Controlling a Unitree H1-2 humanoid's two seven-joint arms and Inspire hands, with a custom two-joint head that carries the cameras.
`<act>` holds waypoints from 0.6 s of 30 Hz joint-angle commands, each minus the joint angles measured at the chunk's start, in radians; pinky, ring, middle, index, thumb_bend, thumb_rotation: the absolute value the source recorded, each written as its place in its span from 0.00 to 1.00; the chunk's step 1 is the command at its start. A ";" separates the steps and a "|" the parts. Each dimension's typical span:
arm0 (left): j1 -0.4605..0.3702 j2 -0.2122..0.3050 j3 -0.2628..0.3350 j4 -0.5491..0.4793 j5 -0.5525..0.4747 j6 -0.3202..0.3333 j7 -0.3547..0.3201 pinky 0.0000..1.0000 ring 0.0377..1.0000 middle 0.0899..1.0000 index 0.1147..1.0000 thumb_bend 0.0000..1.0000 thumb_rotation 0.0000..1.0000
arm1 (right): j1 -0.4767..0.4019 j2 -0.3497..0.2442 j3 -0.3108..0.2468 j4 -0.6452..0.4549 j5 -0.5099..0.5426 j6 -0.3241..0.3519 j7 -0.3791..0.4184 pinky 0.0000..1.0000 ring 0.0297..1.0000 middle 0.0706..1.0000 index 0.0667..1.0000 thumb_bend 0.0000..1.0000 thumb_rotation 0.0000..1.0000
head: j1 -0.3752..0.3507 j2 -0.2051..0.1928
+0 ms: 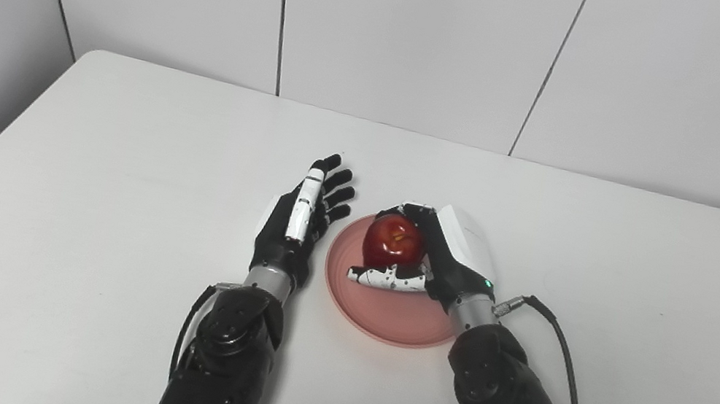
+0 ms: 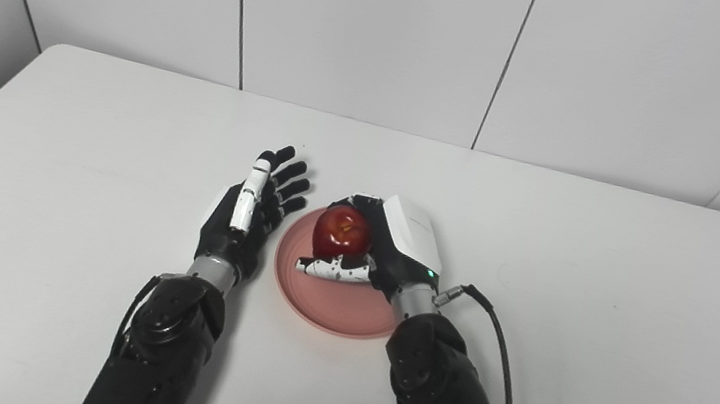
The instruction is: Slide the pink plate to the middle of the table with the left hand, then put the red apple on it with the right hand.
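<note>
The pink plate (image 1: 385, 310) lies near the middle of the white table, toward its front. Over the plate's far part my right hand (image 1: 428, 258) is shut on the red apple (image 1: 394, 240), thumb in front and fingers curled round its far side. Whether the apple rests on the plate or hangs just above it cannot be told. My left hand (image 1: 301, 221) lies open just left of the plate, fingers stretched out and pointing away, holding nothing. Its edge sits close to the plate's left rim.
The white table (image 1: 119, 137) runs to grey panelled walls at the back and both sides. A black cable (image 1: 562, 356) loops out from my right wrist above the table.
</note>
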 commanded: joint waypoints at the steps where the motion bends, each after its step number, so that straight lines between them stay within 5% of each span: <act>1: -0.030 -0.017 -0.006 -0.010 -0.002 -0.003 -0.001 0.86 0.86 0.88 0.86 0.37 1.00 | -0.017 0.001 -0.005 -0.029 -0.007 -0.008 0.002 0.44 0.51 0.57 0.59 0.99 0.37 | 0.001 0.001; 18: -0.026 -0.015 -0.008 -0.015 -0.001 0.003 -0.003 0.87 0.87 0.88 0.87 0.39 1.00 | -0.006 -0.010 -0.026 -0.068 0.008 -0.023 0.032 0.57 0.64 0.70 0.71 1.00 0.45 | -0.007 0.001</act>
